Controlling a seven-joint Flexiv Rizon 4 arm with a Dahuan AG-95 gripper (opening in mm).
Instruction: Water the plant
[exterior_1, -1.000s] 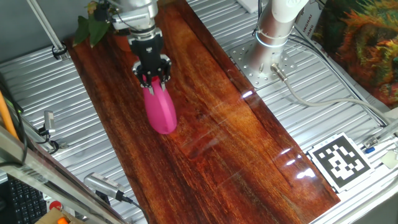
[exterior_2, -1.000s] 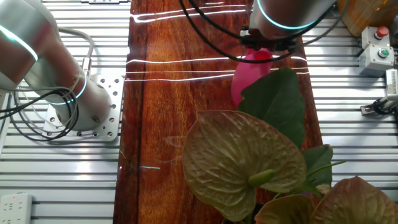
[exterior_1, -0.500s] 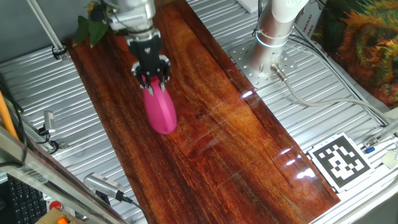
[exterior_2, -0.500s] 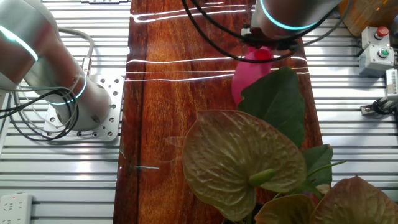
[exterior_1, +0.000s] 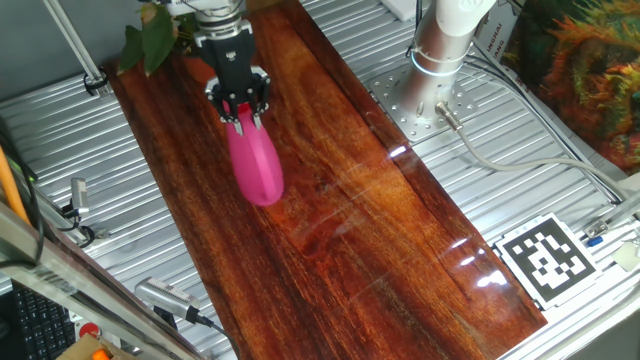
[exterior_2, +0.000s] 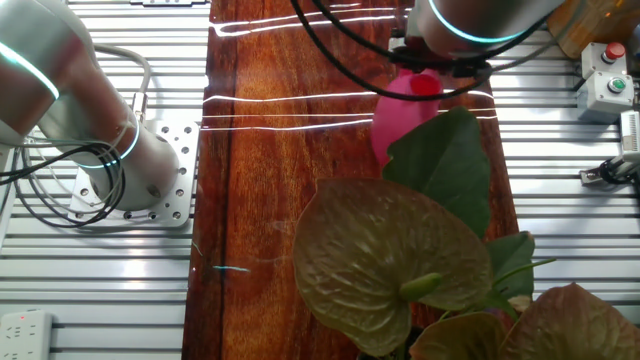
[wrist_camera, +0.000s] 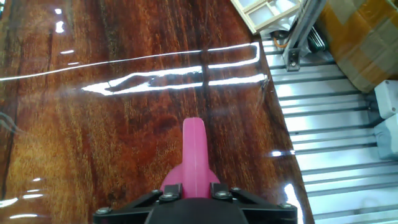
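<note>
The pink watering can (exterior_1: 256, 166) hangs tilted over the dark wooden board (exterior_1: 340, 200), with my gripper (exterior_1: 239, 108) shut on its upper end. In the other fixed view the can (exterior_2: 398, 116) shows just behind the plant's leaves, under the arm. The hand view looks down the can's spout (wrist_camera: 194, 146), which sticks out from between the fingers of the gripper (wrist_camera: 194, 190). The plant (exterior_1: 146, 40) shows as a few dark-green pointed leaves at the board's far left corner, close behind the gripper. Its broad leaves (exterior_2: 448, 170) fill the foreground of the other fixed view.
The arm's base (exterior_1: 440, 50) stands on the ribbed metal table right of the board. A printed orange-and-green picture lies at the far right. A marker tag (exterior_1: 547, 258) lies near the front right. Button boxes (exterior_2: 605, 75) stand beside the board.
The gripper and the pink can have shifted a little toward the far end of the board, nearer the plant's leaves. The grip has not changed.
</note>
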